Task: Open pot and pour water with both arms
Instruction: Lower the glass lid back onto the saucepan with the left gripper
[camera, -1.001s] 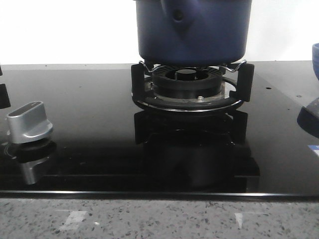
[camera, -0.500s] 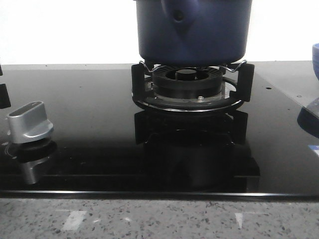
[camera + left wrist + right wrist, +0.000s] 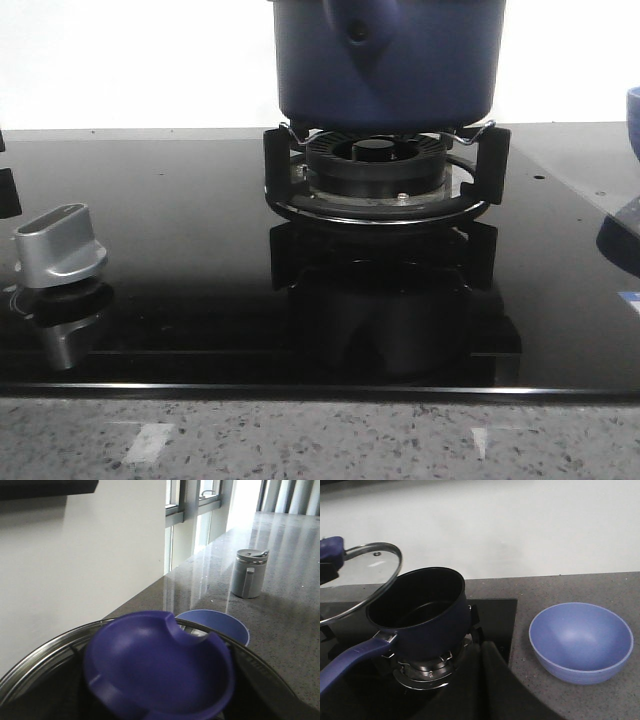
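The navy-blue pot (image 3: 385,60) stands on the gas burner (image 3: 378,170). In the right wrist view the pot (image 3: 427,625) is open, its long handle (image 3: 347,667) pointing toward the camera. The glass lid (image 3: 365,575) hangs tilted in the air beside the pot's rim. My left gripper (image 3: 327,570) holds the lid by its blue knob (image 3: 160,665), which fills the left wrist view and hides the fingers. My right gripper (image 3: 482,655) is shut and empty, just off the burner's side, between the pot and the blue bowl (image 3: 580,642).
A silver stove knob (image 3: 58,245) sits at the hob's left. The black glass hob (image 3: 180,300) ends at a speckled counter. The bowl's edge (image 3: 633,120) shows at the far right. A grey lidded jug (image 3: 248,573) stands farther along the counter behind the bowl (image 3: 215,622).
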